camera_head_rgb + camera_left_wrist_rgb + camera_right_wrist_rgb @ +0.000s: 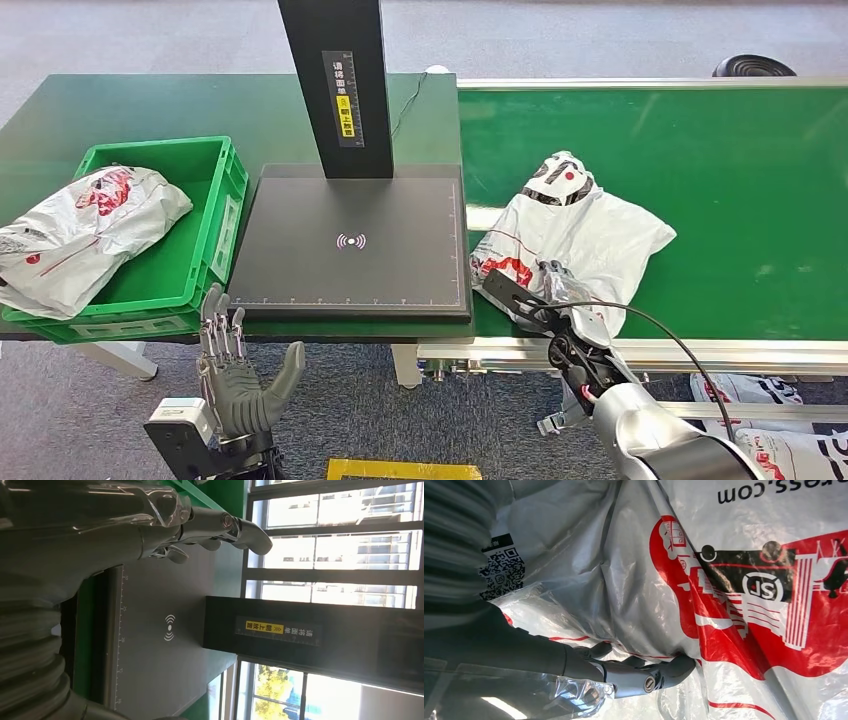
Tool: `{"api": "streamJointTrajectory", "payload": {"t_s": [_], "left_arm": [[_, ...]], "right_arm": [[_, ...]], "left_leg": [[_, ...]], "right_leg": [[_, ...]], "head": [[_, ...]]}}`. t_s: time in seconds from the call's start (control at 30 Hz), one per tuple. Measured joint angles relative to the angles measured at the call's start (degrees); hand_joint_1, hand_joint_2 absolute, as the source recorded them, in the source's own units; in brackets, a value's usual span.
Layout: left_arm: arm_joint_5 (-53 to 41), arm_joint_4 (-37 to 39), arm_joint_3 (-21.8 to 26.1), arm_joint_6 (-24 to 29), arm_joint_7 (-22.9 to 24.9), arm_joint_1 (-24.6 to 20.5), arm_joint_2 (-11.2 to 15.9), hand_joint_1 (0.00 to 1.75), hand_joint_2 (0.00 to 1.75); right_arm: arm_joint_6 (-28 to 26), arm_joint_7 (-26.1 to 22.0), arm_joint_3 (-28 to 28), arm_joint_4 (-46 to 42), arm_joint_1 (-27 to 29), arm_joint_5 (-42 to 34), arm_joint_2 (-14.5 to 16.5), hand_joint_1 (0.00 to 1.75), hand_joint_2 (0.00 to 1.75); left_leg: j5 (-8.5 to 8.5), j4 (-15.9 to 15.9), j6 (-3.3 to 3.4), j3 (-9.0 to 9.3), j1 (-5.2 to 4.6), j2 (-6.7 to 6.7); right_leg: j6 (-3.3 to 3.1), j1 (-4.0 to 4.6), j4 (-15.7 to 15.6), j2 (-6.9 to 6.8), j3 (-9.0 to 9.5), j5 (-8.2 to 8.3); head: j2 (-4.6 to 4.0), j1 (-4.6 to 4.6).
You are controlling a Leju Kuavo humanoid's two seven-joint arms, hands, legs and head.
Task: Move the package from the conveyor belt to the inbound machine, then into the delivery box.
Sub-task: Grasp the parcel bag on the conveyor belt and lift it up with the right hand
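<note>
Right hand (553, 283) presses its fingers (664, 672) into the crumpled white package (580, 235) with red and black print, lying on the green conveyor belt (740, 180) at three o'clock of the inbound machine (352, 250). Whether it grips, I cannot tell. Left hand (235, 365) hangs open, fingers apart, at six o'clock of the delivery box (215, 165).

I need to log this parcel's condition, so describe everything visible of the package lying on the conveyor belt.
The package is a soft, crinkled white-grey plastic mailer bag with red and black printing, an "SF" logo and a QR code. It lies flat but rumpled on the green conveyor belt, at its near edge beside the black inbound machine. The right hand rests on its near end, fingers pressing into the film. Whether they have actually gripped it, I cannot tell.
</note>
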Motion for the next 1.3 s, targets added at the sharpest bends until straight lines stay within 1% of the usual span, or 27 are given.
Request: {"api": "streamJointTrajectory", "payload": {"t_s": [0.53, 0.67, 0.87, 1.3], "left_arm": [[0.0, 0.0, 0.0, 0.0, 0.0, 0.0, 0.0, 0.0, 1.75], [0.0, 0.0, 0.0, 0.0, 0.0, 0.0, 0.0, 0.0, 1.75], [-0.2, 0.0, 0.4, 0.0, 0.0, 0.0, -0.3, 0.0, 1.75], [-0.9, 0.0, 1.8, -1.2, 0.0, -0.1, -1.1, 0.0, 1.75]], "right_arm": [[0.0, -0.1, -0.3, 0.1, 0.0, 0.0, 0.6, 0.0, 1.75], [0.1, -0.2, -0.3, 0.1, 0.1, -0.3, 0.6, 1.75, 1.75], [0.0, -2.4, -1.6, 0.1, 0.6, -2.4, 0.7, 1.75, 1.75], [-0.3, -3.2, -3.5, 0.1, 0.7, -2.4, 0.8, 1.75, 1.75]], "left_leg": [[0.0, 0.0, 0.0, 0.0, 0.0, -0.01], [0.0, 0.0, 0.0, 0.0, 0.0, -0.01], [-0.01, 0.0, -0.01, 0.04, 0.0, 0.02], [-0.01, 0.0, -0.01, 0.12, 0.0, 0.02]], "right_leg": [[0.0, 0.0, 0.0, 0.0, 0.0, 0.0], [0.0, 0.0, 0.0, 0.0, 0.0, 0.0], [0.0, 0.0, 0.0, 0.02, 0.02, 0.0], [-0.01, 0.0, 0.0, 0.04, 0.1, -0.01]], "head": [[0.0, 0.0], [0.0, 0.0], [0.0, 0.0], [0.0, 0.0]]}}
